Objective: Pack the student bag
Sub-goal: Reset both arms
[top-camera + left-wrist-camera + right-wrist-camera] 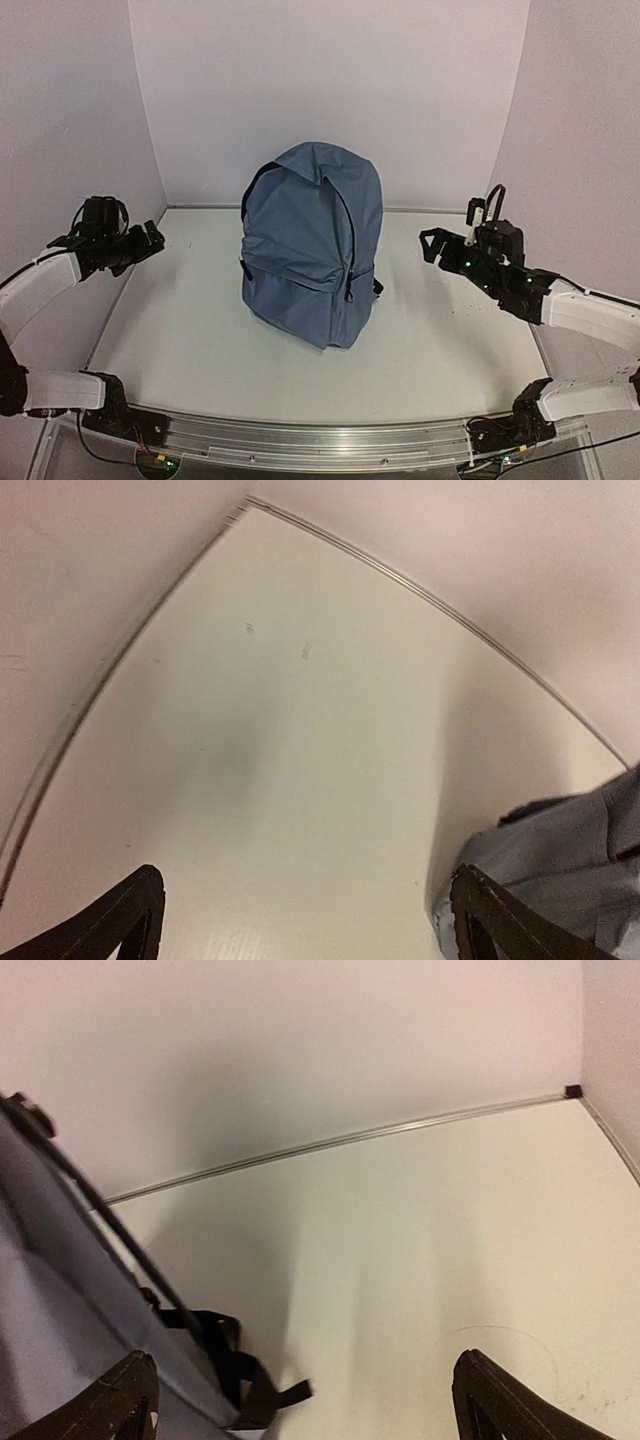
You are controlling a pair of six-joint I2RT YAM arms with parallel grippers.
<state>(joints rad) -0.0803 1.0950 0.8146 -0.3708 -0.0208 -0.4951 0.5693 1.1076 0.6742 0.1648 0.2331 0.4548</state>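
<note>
Two arms, one student bag (pixel 312 250), top view first. We log the bag upright near the middle of the white table (pixel 190 340), its front pocket facing roughly 6 o'clock, toward the arm bases. Its top leans back toward 12 o'clock. A black zipper line (pixel 350 240) curves down its side at 3 o'clock. We cannot tell from here whether the main compartment is fully closed.

The left gripper (pixel 150 240) hangs at 9 o'clock from the bag, well apart from it and above the table edge by the side wall (pixel 70 120). Its wrist view shows both dark fingers (pixel 135 915) spread wide with only bare table between them. A corner of blue fabric sits just beside the one at 3 o'clock. We cannot tell whether they touch.

The right gripper (pixel 432 245) hangs at 3 o'clock from the bag, clear of it and pointing toward it. Its wrist view shows the fingertips far apart and holding nothing. The bag's side fills the frame at 9 o'clock, and a black strap (pixel 235 1365) lies loose on the table by the bag's foot.

Neither gripper touches the bag in the top view.
</note>
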